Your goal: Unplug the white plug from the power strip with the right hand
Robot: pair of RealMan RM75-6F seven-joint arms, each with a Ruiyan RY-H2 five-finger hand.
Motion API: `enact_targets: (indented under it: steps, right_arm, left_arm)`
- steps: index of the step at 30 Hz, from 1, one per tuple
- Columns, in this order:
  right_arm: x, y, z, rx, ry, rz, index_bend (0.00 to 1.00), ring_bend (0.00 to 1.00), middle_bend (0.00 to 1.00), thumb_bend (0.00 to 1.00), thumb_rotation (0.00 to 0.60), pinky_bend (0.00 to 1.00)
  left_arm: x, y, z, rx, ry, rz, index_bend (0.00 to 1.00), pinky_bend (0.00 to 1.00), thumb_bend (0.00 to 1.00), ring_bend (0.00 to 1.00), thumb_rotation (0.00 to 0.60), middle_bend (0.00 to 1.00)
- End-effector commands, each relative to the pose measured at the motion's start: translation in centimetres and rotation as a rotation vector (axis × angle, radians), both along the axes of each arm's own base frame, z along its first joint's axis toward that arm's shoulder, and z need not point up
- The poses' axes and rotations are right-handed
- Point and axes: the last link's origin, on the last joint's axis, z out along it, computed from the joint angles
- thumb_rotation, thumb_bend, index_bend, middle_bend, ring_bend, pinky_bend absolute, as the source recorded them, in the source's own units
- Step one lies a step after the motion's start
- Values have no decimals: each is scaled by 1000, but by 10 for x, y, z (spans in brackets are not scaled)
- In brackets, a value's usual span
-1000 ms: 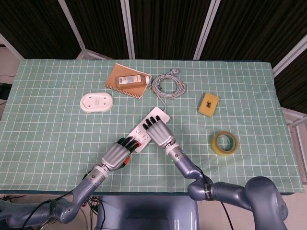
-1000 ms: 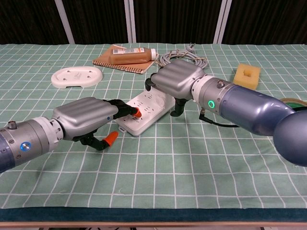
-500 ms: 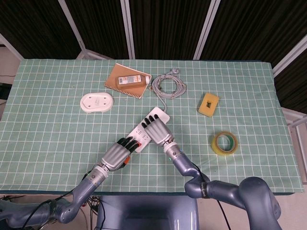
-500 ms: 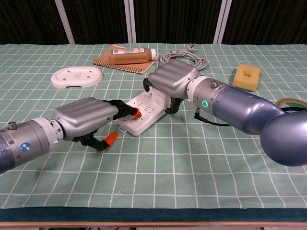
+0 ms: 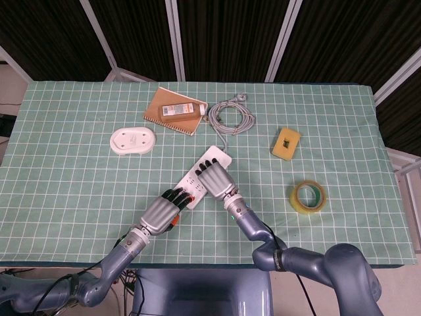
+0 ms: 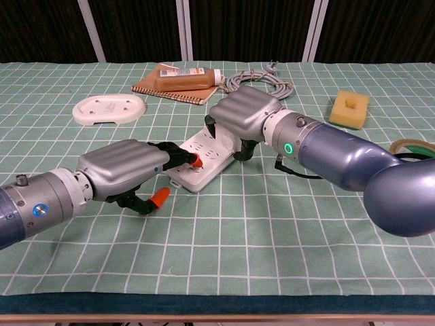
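Observation:
The white power strip (image 5: pixel 216 157) lies slantwise at the middle of the table, and shows in the chest view too (image 6: pixel 201 163). My right hand (image 5: pixel 213 179) arches over its far half, fingers (image 6: pixel 213 126) on one side and thumb on the other. The white plug is hidden under that hand (image 6: pixel 246 115), so I cannot make out whether it is gripped. My left hand (image 5: pixel 162 210) lies at the strip's near end. Its orange-tipped fingertips (image 6: pixel 196 161) press on the strip's top, and the rest of that hand (image 6: pixel 122 166) holds nothing.
A coiled grey cable (image 5: pixel 230 118) runs from the strip's far end. Behind it a brown bottle (image 5: pixel 181 110) lies on a notebook (image 5: pixel 164 113). A white oval dish (image 5: pixel 133 140) sits at the left, a yellow sponge (image 5: pixel 286 143) and a tape roll (image 5: pixel 307 196) at the right.
My right hand has slid slightly left and lower over the strip's far half. The left hand and the strip have stayed in place.

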Motion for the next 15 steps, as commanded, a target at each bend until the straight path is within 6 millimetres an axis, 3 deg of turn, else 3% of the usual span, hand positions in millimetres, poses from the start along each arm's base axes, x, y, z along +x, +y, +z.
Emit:
enact_targets:
  steps: [1, 10, 15]
  right_arm:
    - [0, 0, 0, -1, -2, 1, 423, 345, 365, 679, 600, 474]
    - [0, -2, 3, -11, -6, -1, 522, 423, 442, 758, 600, 607]
    - [1, -1, 6, -17, -21, -4, 600, 479, 496, 781, 600, 559]
  left_arm:
    - [0, 0, 0, -1, -1, 1, 140, 186, 586, 63, 600, 142]
    - [0, 0, 1, -1, -4, -1, 140, 186, 586, 62, 600, 142]
    - [1, -1, 1, -4, -4, -2, 140, 192, 586, 63, 600, 142]
